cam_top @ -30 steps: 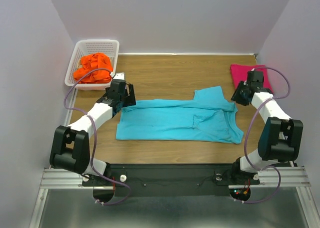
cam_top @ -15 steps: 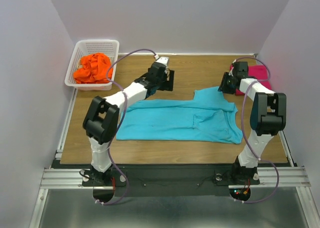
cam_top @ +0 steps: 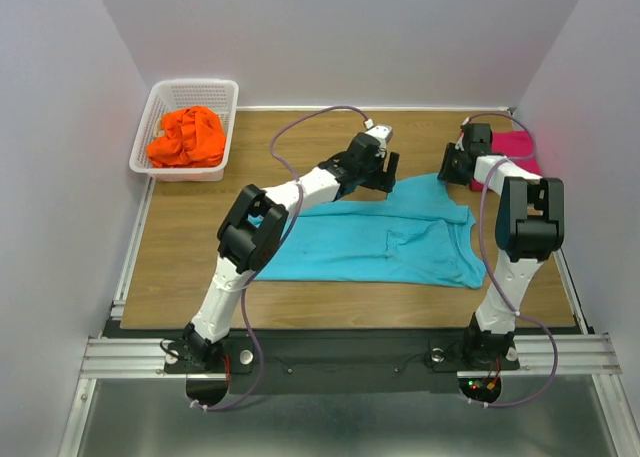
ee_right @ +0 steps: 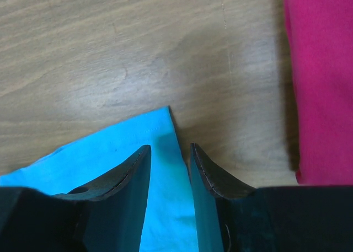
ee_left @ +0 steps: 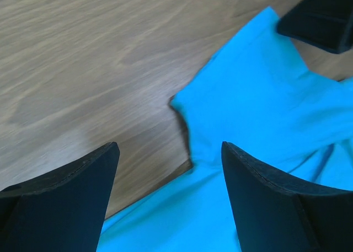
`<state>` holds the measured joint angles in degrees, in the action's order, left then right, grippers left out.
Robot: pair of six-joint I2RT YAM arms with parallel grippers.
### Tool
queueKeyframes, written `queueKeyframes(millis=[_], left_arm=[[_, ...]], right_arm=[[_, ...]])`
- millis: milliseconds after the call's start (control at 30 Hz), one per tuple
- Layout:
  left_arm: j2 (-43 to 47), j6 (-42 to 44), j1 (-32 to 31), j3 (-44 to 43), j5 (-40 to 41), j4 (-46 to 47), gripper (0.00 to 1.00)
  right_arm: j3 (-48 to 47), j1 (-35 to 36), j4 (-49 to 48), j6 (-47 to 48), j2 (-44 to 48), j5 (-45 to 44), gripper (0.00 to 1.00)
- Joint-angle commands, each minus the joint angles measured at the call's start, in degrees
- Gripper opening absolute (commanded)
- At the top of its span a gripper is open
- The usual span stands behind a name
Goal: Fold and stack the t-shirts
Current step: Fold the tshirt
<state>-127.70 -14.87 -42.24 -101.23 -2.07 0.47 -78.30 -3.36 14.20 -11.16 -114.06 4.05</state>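
Observation:
The turquoise t-shirt (cam_top: pixel 360 242) lies flat across the middle of the table, one sleeve pointing to the far side. My left gripper (cam_top: pixel 388 173) hangs over that sleeve's left corner (ee_left: pixel 187 106), jaws wide open (ee_left: pixel 168 147) and empty. My right gripper (cam_top: pixel 447 167) is at the sleeve's far right corner. Its jaws (ee_right: pixel 170 147) stand narrowly apart astride the turquoise edge (ee_right: pixel 162 153), not clamped. The magenta-pink t-shirt (cam_top: pixel 518 145) lies folded at the far right and shows in the right wrist view (ee_right: pixel 322 70). The orange t-shirt (cam_top: pixel 185 135) lies crumpled in the basket.
The white lattice basket (cam_top: pixel 195 83) stands at the far left corner. White walls close in the table on three sides. The two grippers are close together over the sleeve; the right one's black body shows in the left wrist view (ee_left: pixel 322 15).
My left arm swung from the shirt's left edge across the far side to the sleeve. My right gripper moved down and left to the sleeve's far corner, then held.

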Motion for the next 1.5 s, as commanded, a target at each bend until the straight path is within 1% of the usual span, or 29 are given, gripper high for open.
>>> queueKeyframes(millis=[0, 167, 267, 500, 633, 667, 700, 767, 800, 867, 900, 933, 1000, 1033, 1067, 1100, 1133, 1167, 1200, 1233, 1267, 1300, 1400, 1467], left_arm=[[-1.3, -1.4, -0.1, -4.1, -3.1, 5.8, 0.84], [-3.7, -1.6, -0.5, -3.4, -5.7, 9.7, 0.81], [-5.0, -2.5, -0.8, -3.2, -7.0, 10.5, 0.79], [-7.1, -4.5, -1.2, -2.1, -7.4, 11.9, 0.72], [-7.9, -5.2, -1.2, -1.9, -7.7, 12.4, 0.66], [-8.1, -5.4, -1.2, -2.0, -7.6, 12.4, 0.64], [-8.4, -5.4, -1.2, -2.0, -7.6, 12.4, 0.57], [-8.7, -5.5, -1.2, -2.0, -7.3, 12.4, 0.55], [-9.1, -5.6, -1.2, -2.1, -7.3, 12.4, 0.51], [-9.5, -5.6, -1.2, -2.4, -7.3, 12.4, 0.49], [-10.1, -5.7, -1.2, -2.5, -7.4, 12.3, 0.45], [-10.3, -5.8, -1.2, -2.7, -7.3, 12.3, 0.43], [-10.7, -5.8, -1.2, -3.0, -7.6, 12.2, 0.42], [-11.1, -5.8, -1.2, -3.1, -7.7, 12.3, 0.37], [-11.2, -5.7, -1.2, -3.1, -7.7, 12.3, 0.36], [-11.3, -5.6, -1.2, -3.3, -7.7, 12.3, 0.31], [-11.3, -5.3, -1.2, -3.2, -7.9, 12.3, 0.3], [-11.2, -5.2, -1.2, -3.3, -7.8, 12.4, 0.27], [-10.7, -5.1, -1.2, -3.2, -7.7, 12.4, 0.15], [-10.5, -4.8, -1.2, -3.2, -7.8, 12.4, 0.08], [-10.1, -4.6, -1.2, -3.1, -7.9, 12.7, 0.06], [-9.4, -4.6, -1.2, -2.9, -8.0, 12.8, 0.0], [-7.7, -4.0, -1.2, -2.0, -8.7, 12.8, 0.0], [-4.9, -4.0, -1.2, -1.0, -9.9, 13.0, 0.0]], right_arm=[[-2.7, 0.2, -3.9, 1.5, -2.0, -1.3, 0.4], [-3.3, 0.2, -4.2, 1.8, -2.7, -0.7, 0.41], [-3.6, 0.3, -4.1, 2.6, -3.4, 0.7, 0.4], [-3.9, 0.5, -4.0, 3.1, -5.2, 5.3, 0.4], [-3.1, 0.9, -3.8, 2.8, -5.7, 6.2, 0.37], [-2.9, 1.2, -3.8, 2.9, -5.9, 6.6, 0.36], [-2.7, 1.2, -3.8, 2.9, -5.8, 6.7, 0.36], [-2.5, 1.7, -3.7, 3.0, -5.9, 6.8, 0.33], [-2.5, 1.8, -3.7, 2.9, -5.9, 6.8, 0.33], [-2.2, 2.0, -3.7, 2.8, -6.1, 6.9, 0.28], [-2.1, 2.1, -3.7, 2.8, -6.0, 7.1, 0.26], [-2.0, 2.2, -3.7, 2.8, -5.9, 7.0, 0.25], [-1.8, 2.6, -3.7, 2.7, -5.8, 7.1, 0.21], [-1.8, 2.7, -3.7, 2.6, -5.7, 7.3, 0.19], [-1.8, 2.7, -3.7, 2.5, -5.6, 7.5, 0.14], [-1.9, 2.7, -3.7, 2.4, -5.4, 7.6, 0.12], [-1.9, 2.7, -3.7, 2.2, -5.1, 7.6, 0.11], [-2.0, 2.7, -3.7, 2.0, -4.9, 7.6, 0.07], [-2.3, 2.7, -3.7, 1.9, -4.7, 7.6, 0.05], [-2.5, 2.7, -3.7, 1.6, -4.3, 7.5, 0.03], [-2.6, 2.7, -3.7, 1.4, -3.5, 7.5, 0.01], [-2.6, 2.7, -3.7, 1.0, -2.8, 7.4, 0.01], [-2.5, 2.7, -3.6, 0.4, 0.2, 7.5, 0.01], [-1.5, 2.7, -3.6, -0.4, 2.3, 6.9, 0.01]])
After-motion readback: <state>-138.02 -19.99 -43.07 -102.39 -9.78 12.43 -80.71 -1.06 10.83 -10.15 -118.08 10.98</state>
